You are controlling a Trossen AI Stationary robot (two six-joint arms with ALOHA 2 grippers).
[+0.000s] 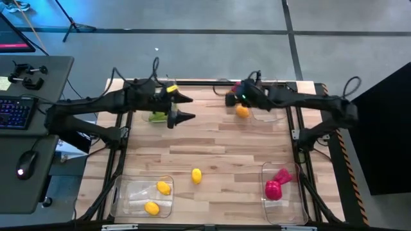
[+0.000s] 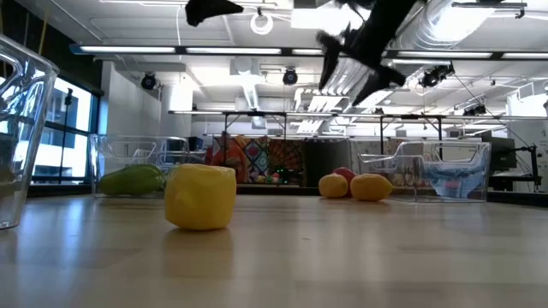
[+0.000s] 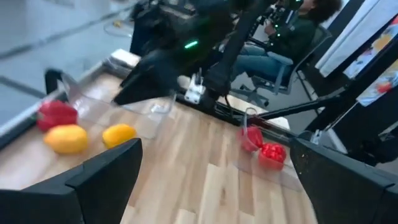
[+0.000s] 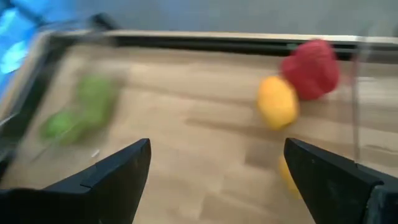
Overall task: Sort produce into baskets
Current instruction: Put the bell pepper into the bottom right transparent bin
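Looking down on a pale wooden table [image 1: 218,147] standing on a grey floor, a desk with keyboard [image 1: 14,112] and mouse [image 1: 24,163] off its left edge. Near-left corner: a clear basket [image 1: 125,197] holding two yellow pieces [image 1: 157,197], another yellow piece [image 1: 196,176] loose on the wood just beside it. Far-left basket is mostly hidden under the left arm; only green produce [image 1: 156,117] peeks out. The left gripper [image 1: 184,108] hovers over the far-left area, fingers spread wide and empty. Far right, the right gripper [image 1: 230,97] hangs fingers apart, nothing held, above an orange piece [image 1: 242,111] and a red one, partly covered. Near-right basket [image 1: 277,204] holds magenta produce [image 1: 276,185]. The low view shows bright ceiling lights.
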